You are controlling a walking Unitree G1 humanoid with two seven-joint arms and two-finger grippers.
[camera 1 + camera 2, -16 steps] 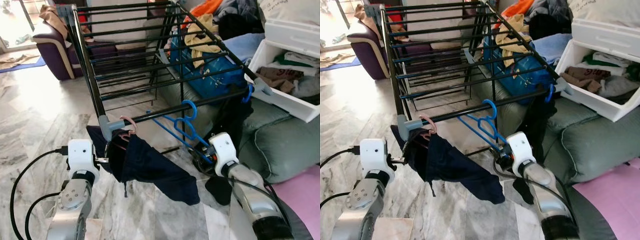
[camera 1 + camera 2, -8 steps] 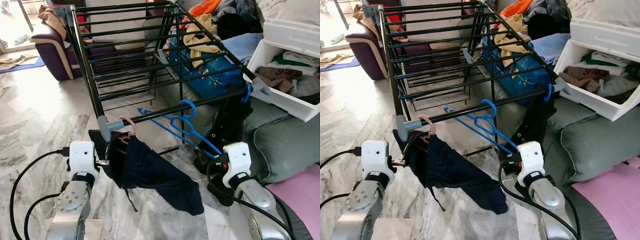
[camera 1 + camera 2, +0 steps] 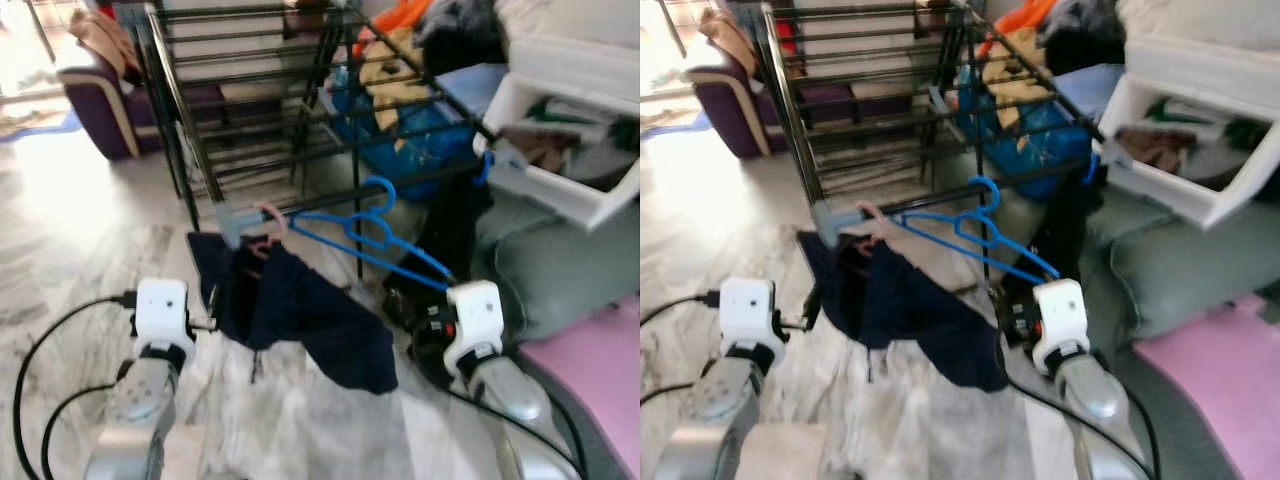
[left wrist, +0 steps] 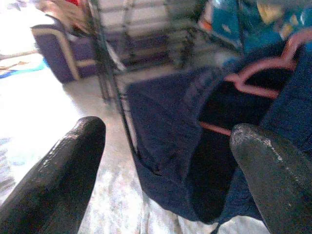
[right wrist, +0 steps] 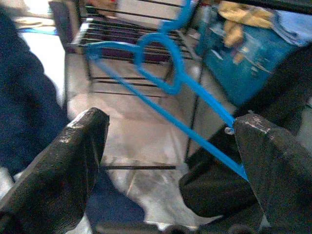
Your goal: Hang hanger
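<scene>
A blue hanger hangs by its hook on the front rail of the black drying rack, and its long arm slants down to my right gripper. That gripper is open. The hanger's arm crosses between its fingers and meets one fingertip. A pink hanger at the rail's left corner carries a dark navy garment. My left gripper is open, low and just left of that garment. The head views are blurred.
A white bin of clothes rests on a grey-green cushion at the right. A black garment hangs from the rail's right end. A blue bag lies behind the rack. A purple sofa stands far left, a pink mat near right.
The whole picture has shifted and blurred, so the camera moved. Over the second my right gripper drew back but stayed at the hanger's lower end. The left gripper stays open by the garment.
</scene>
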